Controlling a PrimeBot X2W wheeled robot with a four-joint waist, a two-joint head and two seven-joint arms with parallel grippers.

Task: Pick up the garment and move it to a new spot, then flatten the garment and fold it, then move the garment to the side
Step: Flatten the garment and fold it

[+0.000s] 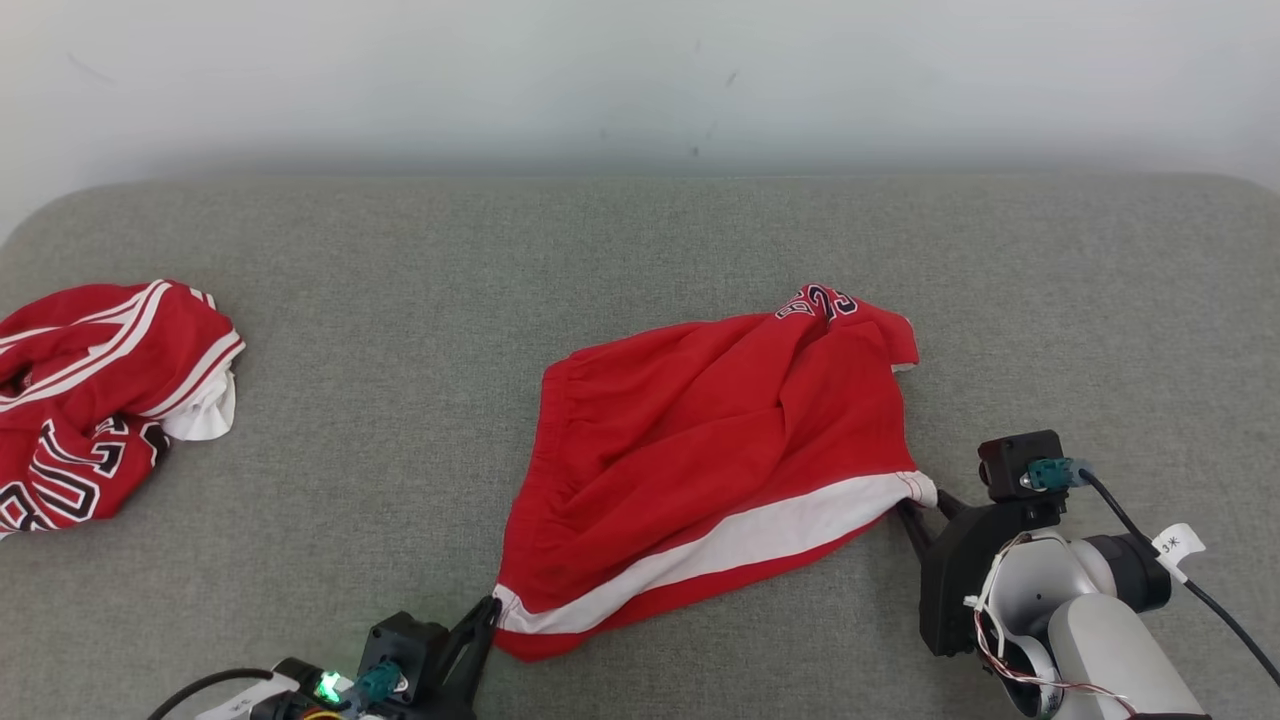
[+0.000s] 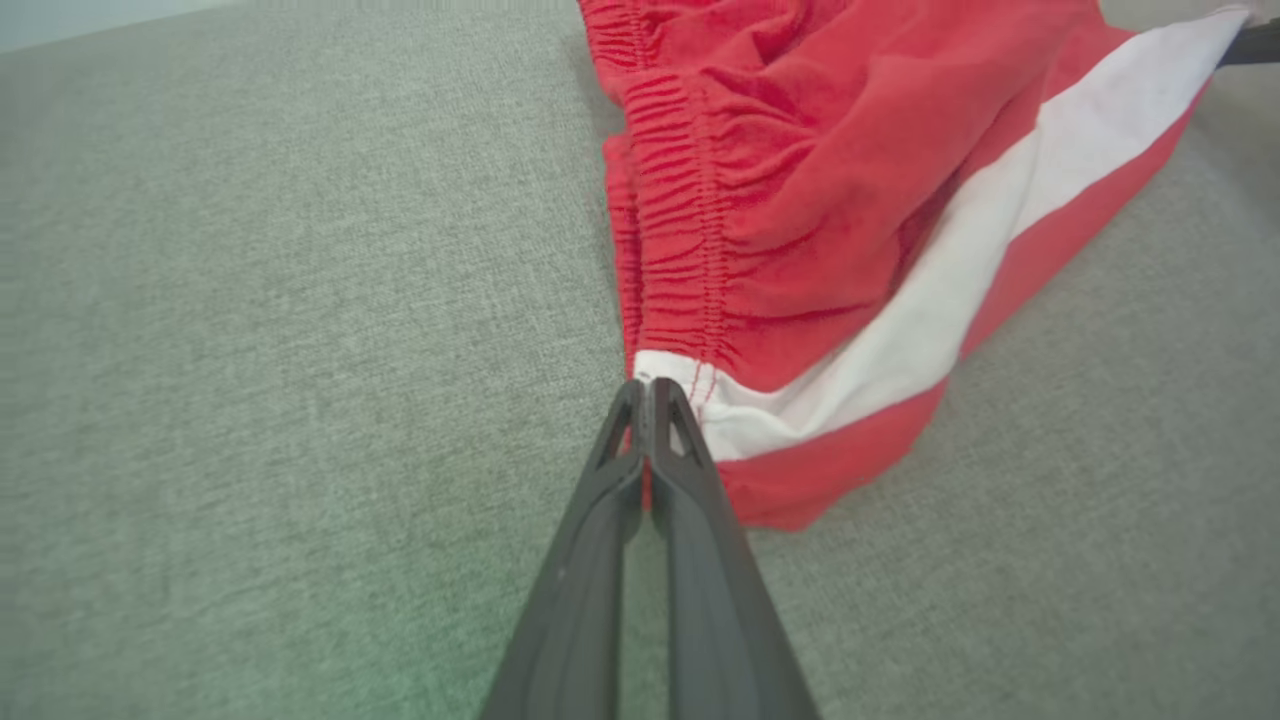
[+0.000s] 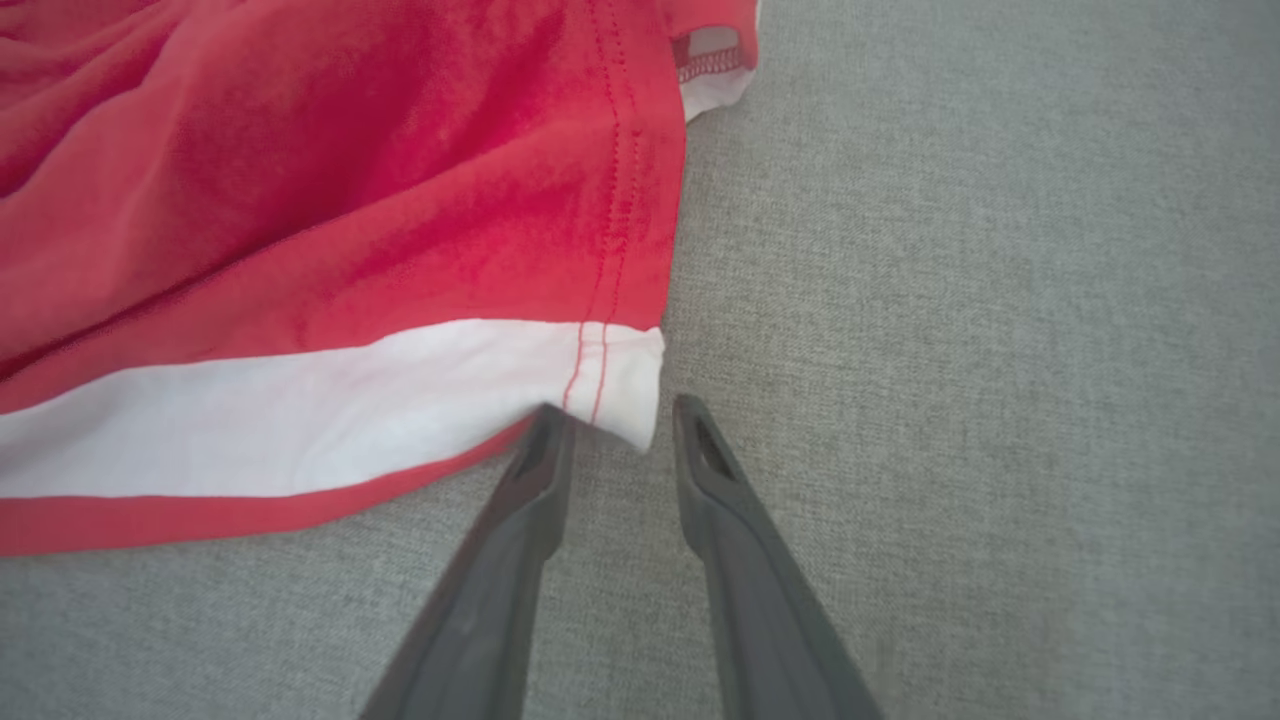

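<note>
Red shorts (image 1: 700, 450) lie crumpled near the middle of the grey padded surface (image 1: 400, 260), a little right of centre, with the elastic waistband toward the left and the leg hem toward the right. A broad white stripe runs along the near edge, with a red band below it. Dark numerals show on a fold at the far right corner. Left pincer (image 1: 490, 605) is at the near left corner of the shorts. In the left wrist view its fingers are pressed together at the tips (image 2: 648, 385), nipping the waistband end where the white stripe begins, with a sliver of red cloth visible between them. Right pincer (image 1: 915, 510) is at the near right corner. In the right wrist view its fingers stand a moderate gap apart (image 3: 618, 412), and the white hem corner of the shorts (image 3: 350, 200) hangs just into that gap, not clamped. A second red garment (image 1: 90, 400), a jersey with white trim and dark lettering, is bunched at the far left edge, well apart from the shorts. Pale wall (image 1: 640, 80) behind.
</note>
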